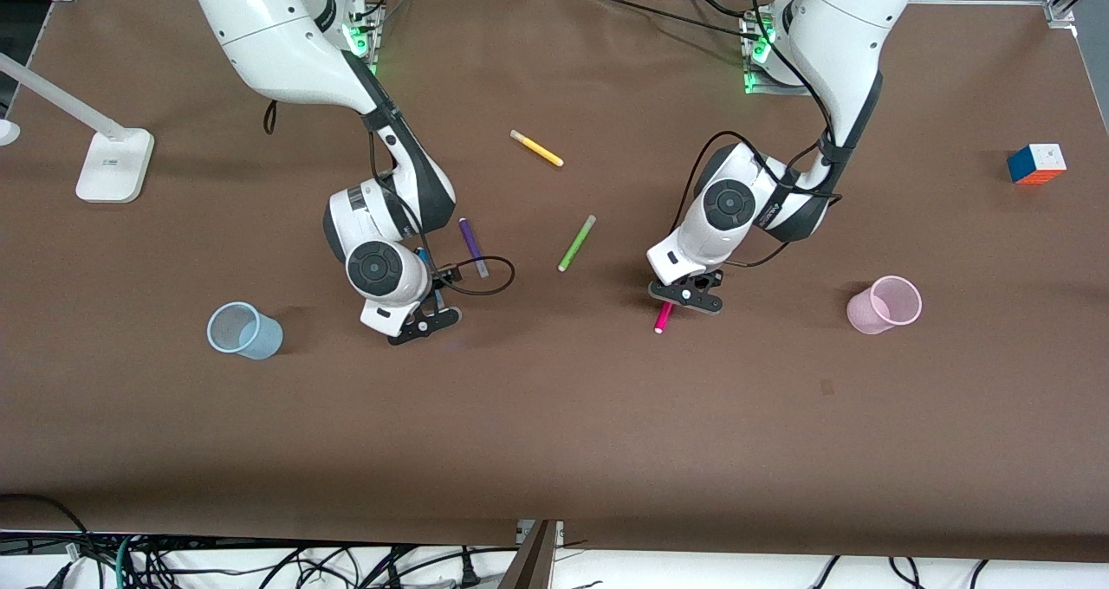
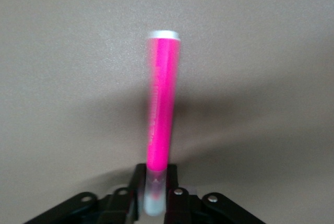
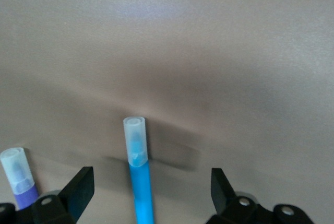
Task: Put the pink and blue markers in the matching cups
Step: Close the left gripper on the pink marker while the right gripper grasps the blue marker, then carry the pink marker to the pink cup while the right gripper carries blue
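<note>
Pink marker (image 2: 163, 104) clamped in the left gripper (image 1: 684, 294), near mid-table.
Only the right wrist view shows the right gripper (image 3: 148, 187) spread wide around the blue marker (image 3: 140, 174), beside the purple pen (image 3: 20, 179).

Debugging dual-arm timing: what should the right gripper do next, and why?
Probably close. In the right wrist view the right gripper is open, its fingers straddling the blue marker without touching it, and the purple marker lies outside them. The left gripper is already shut on the pink marker.
</note>
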`<act>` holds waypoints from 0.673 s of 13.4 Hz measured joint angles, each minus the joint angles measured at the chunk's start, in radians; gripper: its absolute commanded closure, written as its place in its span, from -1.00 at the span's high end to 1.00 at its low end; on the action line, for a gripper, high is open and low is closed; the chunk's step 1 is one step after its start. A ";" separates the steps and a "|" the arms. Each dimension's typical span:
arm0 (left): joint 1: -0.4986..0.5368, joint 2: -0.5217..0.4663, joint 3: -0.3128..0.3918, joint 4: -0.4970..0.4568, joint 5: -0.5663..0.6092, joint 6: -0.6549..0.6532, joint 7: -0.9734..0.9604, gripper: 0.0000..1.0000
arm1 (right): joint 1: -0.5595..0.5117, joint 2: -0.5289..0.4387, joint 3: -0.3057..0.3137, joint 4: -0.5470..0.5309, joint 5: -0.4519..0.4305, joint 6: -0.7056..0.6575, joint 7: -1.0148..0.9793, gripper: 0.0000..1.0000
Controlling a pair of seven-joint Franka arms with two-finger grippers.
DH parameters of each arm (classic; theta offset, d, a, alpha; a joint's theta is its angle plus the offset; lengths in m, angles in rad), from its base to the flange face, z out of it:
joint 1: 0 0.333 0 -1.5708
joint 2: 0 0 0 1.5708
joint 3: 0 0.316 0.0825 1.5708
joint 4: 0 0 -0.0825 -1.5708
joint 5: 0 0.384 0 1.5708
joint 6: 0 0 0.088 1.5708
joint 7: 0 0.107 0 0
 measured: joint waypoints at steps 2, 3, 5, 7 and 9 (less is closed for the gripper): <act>0.003 -0.014 0.001 0.007 0.000 -0.047 0.002 -1.00 | 0.005 0.002 0.000 -0.007 0.000 0.015 0.000 -0.21; 0.010 -0.035 0.003 0.012 0.000 -0.087 0.010 -1.00 | 0.007 0.003 0.000 -0.008 0.000 0.018 0.000 -0.43; 0.041 -0.095 0.005 0.030 0.000 -0.214 0.065 -1.00 | 0.009 0.004 0.000 -0.010 0.000 0.019 0.000 -0.93; 0.093 -0.167 0.007 0.063 0.000 -0.386 0.177 -1.00 | 0.010 0.004 0.000 -0.010 0.000 0.020 0.000 -1.00; 0.158 -0.217 0.010 0.120 0.000 -0.571 0.316 -1.00 | 0.010 0.004 0.000 -0.010 0.000 0.020 0.000 -1.00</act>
